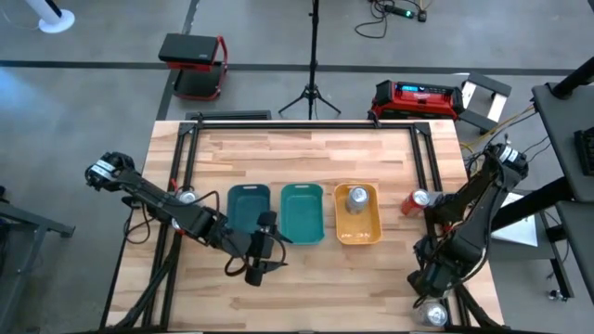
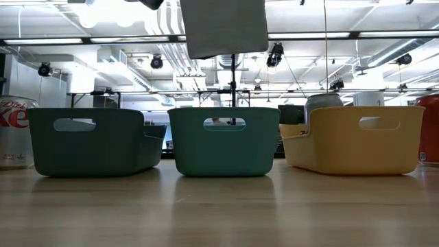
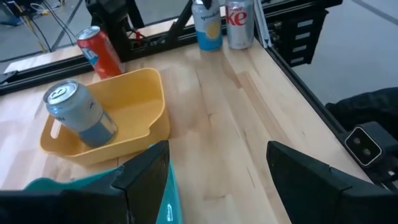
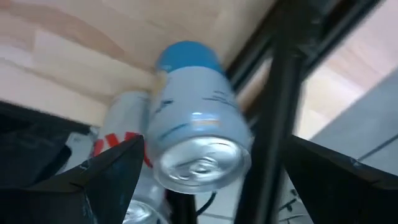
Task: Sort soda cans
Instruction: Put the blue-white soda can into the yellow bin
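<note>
Three trays stand in a row: dark teal point(image 1: 249, 211), teal point(image 1: 302, 211) and yellow point(image 1: 357, 227). A grey soda can point(image 3: 79, 114) stands upright in the yellow tray. A red can point(image 1: 415, 201) stands by the right rail. My left gripper point(image 1: 267, 249) hovers open near the teal trays' front side, holding nothing. At the front right corner my right gripper point(image 4: 214, 155) is open, its fingers on either side of a blue-and-silver can point(image 4: 196, 118) without touching it. A silver-and-red can point(image 4: 121, 155) stands right beside that one.
Another silver can point(image 1: 188, 195) stands by the left rail, also seen as the silver can point(image 2: 14, 130) at the low view's left. Black frame rails point(image 1: 434, 176) run along the table's sides and back. Bare wood lies behind and in front of the trays.
</note>
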Controlling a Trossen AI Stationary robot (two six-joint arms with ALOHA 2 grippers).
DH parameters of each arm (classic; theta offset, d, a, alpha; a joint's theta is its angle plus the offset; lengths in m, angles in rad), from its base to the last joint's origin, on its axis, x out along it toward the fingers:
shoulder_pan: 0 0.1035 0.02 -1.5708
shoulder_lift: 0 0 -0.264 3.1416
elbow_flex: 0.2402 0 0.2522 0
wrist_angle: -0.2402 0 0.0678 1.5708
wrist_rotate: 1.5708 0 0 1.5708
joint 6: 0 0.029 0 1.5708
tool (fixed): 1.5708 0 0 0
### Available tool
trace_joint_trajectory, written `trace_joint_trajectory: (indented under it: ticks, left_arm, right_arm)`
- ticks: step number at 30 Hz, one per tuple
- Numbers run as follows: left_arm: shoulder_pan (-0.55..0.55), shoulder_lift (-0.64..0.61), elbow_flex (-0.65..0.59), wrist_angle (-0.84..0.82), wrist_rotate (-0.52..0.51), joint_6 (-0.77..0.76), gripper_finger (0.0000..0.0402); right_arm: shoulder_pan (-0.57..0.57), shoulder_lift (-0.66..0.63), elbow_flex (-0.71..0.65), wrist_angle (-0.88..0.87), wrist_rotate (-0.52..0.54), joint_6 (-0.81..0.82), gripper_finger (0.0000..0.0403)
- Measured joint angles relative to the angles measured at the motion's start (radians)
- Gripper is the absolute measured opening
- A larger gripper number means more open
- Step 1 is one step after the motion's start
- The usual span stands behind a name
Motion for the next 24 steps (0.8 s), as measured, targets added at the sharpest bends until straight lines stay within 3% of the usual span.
trace_joint_trajectory:
  ticks: [24]
  left_arm:
    - [-0.001, 0.000, -0.001, 0.000, 0.005, -0.027, 0.0254]
  right_arm:
    - [0.000, 0.002, -0.117, 0.205, -0.082, -0.003, 0.0368]
